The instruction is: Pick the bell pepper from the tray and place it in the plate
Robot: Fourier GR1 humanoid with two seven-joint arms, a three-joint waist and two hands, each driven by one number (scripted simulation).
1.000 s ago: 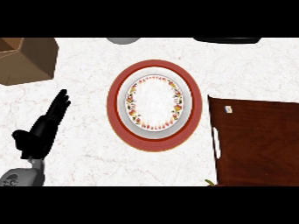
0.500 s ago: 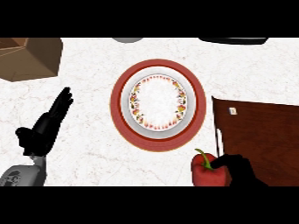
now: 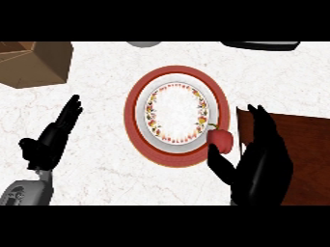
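A red bell pepper with a green stem is over the lower right rim of the plate, a white plate with a red border and a flowered ring. My right hand comes in from the lower right and has let go of the pepper, open, thumb at its lower left and fingers clear to its right. Behind that hand, at the right edge, lies the dark brown tray, partly hidden by the hand. At the lower left my left hand rests open on the white counter, fingers pointing up, apart from the plate.
A brown box stands at the back left corner. A grey round object and a dark object show at the counter's far edge. White marble counter lies between my left hand and the plate.
My right hand has come up from the lower edge with the bell pepper and carried it up and left, from beside the tray to the plate's rim. The left hand stayed put.
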